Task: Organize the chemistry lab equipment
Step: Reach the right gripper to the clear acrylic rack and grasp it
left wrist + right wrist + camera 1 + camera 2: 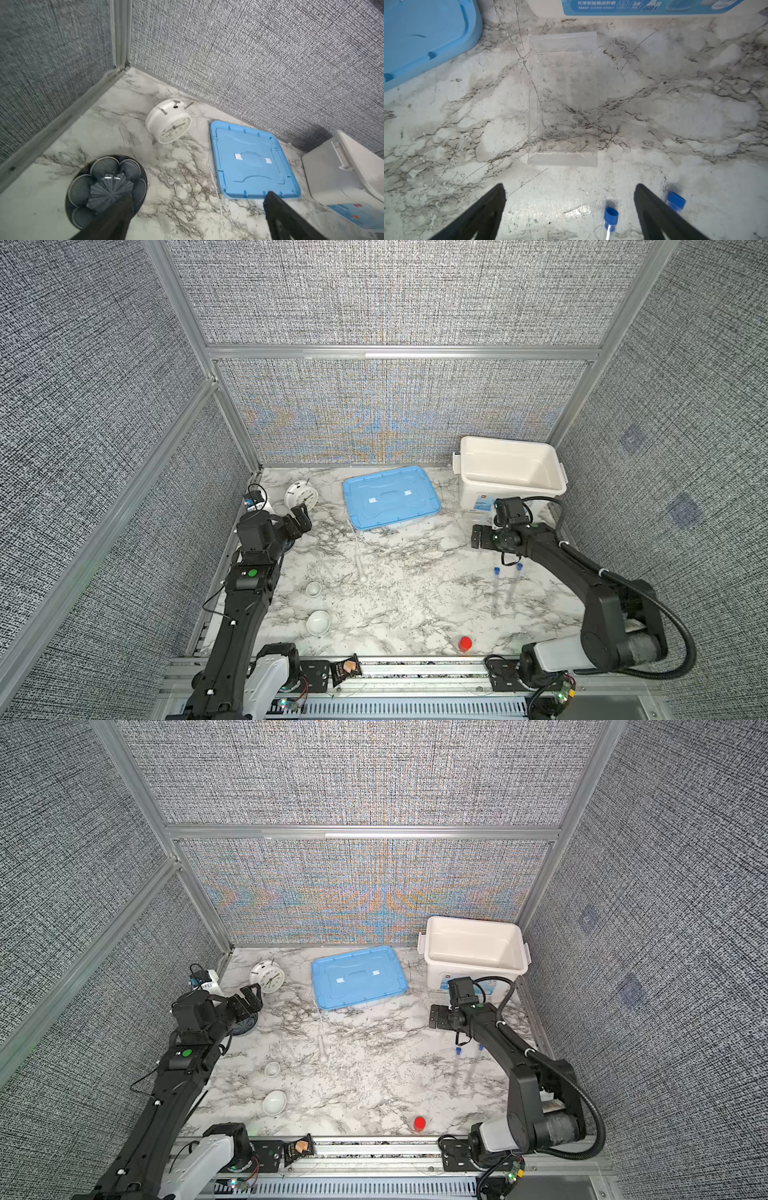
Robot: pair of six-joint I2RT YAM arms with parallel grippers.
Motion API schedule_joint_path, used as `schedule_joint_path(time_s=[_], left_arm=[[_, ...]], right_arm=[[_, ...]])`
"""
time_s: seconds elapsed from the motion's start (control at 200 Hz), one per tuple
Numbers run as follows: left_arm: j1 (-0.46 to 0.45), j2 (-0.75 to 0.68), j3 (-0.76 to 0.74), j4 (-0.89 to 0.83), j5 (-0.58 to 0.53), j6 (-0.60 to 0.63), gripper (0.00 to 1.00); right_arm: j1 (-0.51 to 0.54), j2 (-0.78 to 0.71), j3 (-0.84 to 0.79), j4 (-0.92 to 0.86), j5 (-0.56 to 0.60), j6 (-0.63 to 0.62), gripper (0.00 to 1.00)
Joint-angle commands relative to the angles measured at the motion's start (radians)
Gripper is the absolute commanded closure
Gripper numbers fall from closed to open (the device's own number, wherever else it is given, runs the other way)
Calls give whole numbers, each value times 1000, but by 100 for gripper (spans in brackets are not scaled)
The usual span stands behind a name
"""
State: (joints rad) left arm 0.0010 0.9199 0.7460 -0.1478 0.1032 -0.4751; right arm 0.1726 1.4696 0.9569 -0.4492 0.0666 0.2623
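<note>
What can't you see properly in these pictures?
- Dark flower-shaped dish: both top views, mostly hidden under the left arm.
- Blue-capped tubes: right wrist view, bodies lost to bottom edge and a finger.
- Box label: right wrist view, cut by top edge.
- Clock numbers: top views, too small.

Bright, even light; wall moiré; soft wrist views

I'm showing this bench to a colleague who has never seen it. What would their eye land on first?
The bright blue lid, lying flat at the back middle of the marble table, stands out most. To its right, in the back right corner, is the open white tub. Next comes the small red cap near the front edge, right of centre.
</note>
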Motion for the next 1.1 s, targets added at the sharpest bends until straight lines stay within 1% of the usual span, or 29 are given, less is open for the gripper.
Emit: schedule_joint_path(time_s=[0.0, 0.105, 0.155, 0.27, 0.38, 0.46, 0.565, 0.65, 0.72, 0.85, 0.95, 1.095], left_arm=[[-3, 44, 24, -23, 158, 7, 1], [-20, 84, 82, -132, 124, 31, 1], [-37, 99, 110, -188, 110, 61, 1], [-95, 136, 168, -288, 26, 128, 1], [-147, 180, 215, -343, 27, 185, 1], [-180, 224, 247, -381, 11, 198, 1], [-201, 253, 254, -384, 11, 223, 1], [-207, 261, 261, -398, 5, 232, 1], [-207, 263, 256, -398, -5, 229, 1], [-208, 254, 233, -381, -10, 219, 1], [-208, 246, 222, -386, -12, 217, 1], [-209, 225, 205, -371, -18, 215, 1]], right_arm=[[5, 59, 67, -93, -7, -15, 1], [20, 100, 85, -99, -8, -4, 1], [31, 127, 105, -106, -5, -6, 1], [41, 185, 153, -130, 27, 6, 1], [36, 184, 158, -149, 60, 28, 1], [32, 206, 170, -163, 52, 15, 1], [30, 244, 182, -164, 35, 1, 1], [25, 281, 221, -191, -3, -6, 1], [26, 306, 248, -209, -2, -2, 1], [23, 314, 255, -213, 36, -3, 1], [15, 331, 268, -252, 29, -18, 1], [5, 350, 256, -244, -11, -41, 1]])
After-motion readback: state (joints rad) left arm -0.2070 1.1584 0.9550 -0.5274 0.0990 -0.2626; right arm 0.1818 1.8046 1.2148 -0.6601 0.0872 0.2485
